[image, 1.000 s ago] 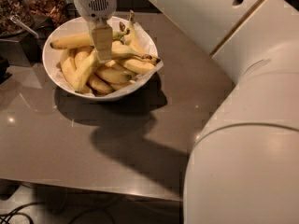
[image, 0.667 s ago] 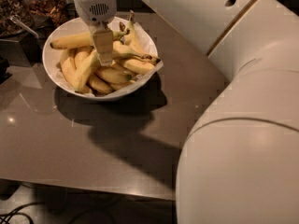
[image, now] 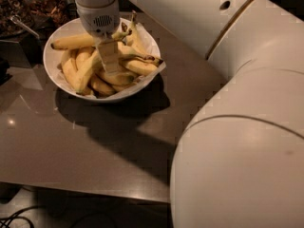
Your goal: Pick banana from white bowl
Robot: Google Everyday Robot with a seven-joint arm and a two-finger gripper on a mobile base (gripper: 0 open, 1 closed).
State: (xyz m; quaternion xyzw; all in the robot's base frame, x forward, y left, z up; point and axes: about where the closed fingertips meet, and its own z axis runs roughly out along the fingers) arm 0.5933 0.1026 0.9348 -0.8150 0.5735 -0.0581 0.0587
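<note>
The white bowl stands at the back left of the table, filled with several yellow bananas. The banana, long and arched, runs from the bowl's lower left up toward a dark stem near the far rim, partly hidden behind the gripper. A nearly straight banana lies along the back left rim. My gripper hangs straight down from the white wrist and reaches into the middle of the pile, touching or just above the arched banana.
The brown table has its front edge near the bottom of the view. My large white arm fills the right side. Dark containers with brownish contents stand behind the bowl at the left. Cables lie on the floor.
The gripper has moved slightly down and to the right, deeper into the banana pile. The arm's bulk has swung further left across the view. The bananas have not visibly moved.
</note>
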